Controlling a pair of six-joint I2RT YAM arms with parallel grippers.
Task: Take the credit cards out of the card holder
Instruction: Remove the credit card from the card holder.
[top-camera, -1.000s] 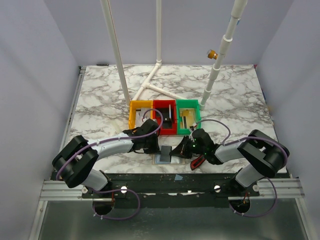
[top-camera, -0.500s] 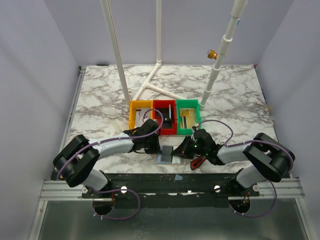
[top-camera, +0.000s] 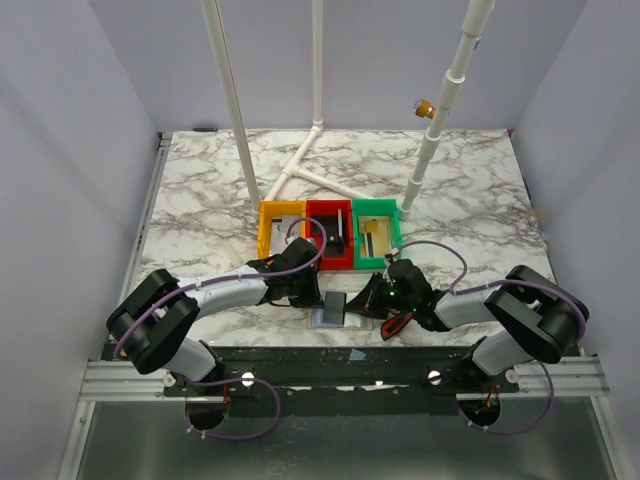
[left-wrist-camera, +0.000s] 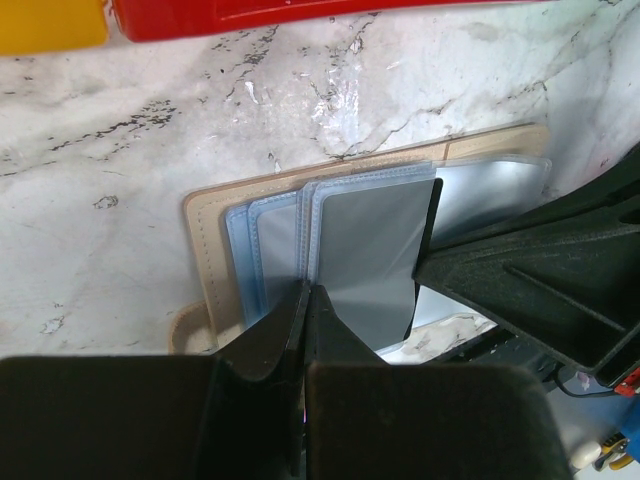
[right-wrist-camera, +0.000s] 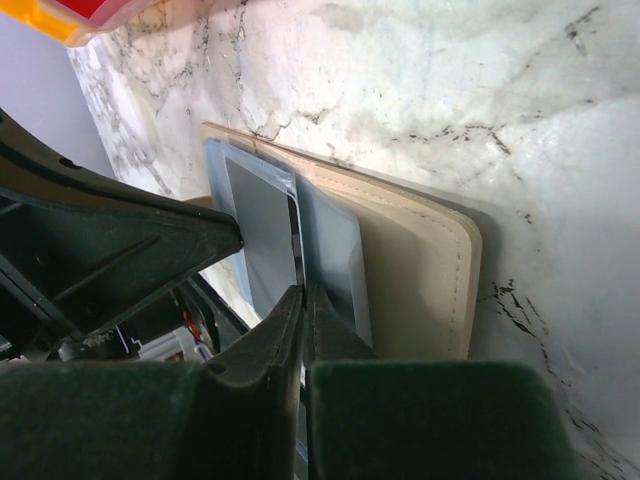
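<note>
STEP: draw a card out of its pocket | WHERE: card holder (left-wrist-camera: 205, 265) lies open at 6 o'clock on the table (top-camera: 200, 190), between the claws | LEFT: left claw (left-wrist-camera: 305, 300) at the holder's 9 o'clock, clenched on a blue-grey pocket leaf (left-wrist-camera: 275, 250) | RIGHT: right claw (right-wrist-camera: 301, 300) at 3 o'clock, clenched, seemingly on the grey card (left-wrist-camera: 370, 255); contact hidden | ADVICE: pin the leaf flat, slide the card straight along the pocket mouth, no twisting

This is looking like a robotics lab, as plain walls (top-camera: 70, 150) are enclosing a marbled bench (top-camera: 200, 195) with white pipes (top-camera: 318, 70) and two arms (top-camera: 225, 292) bolted to a metal rail (top-camera: 110, 378).
</note>
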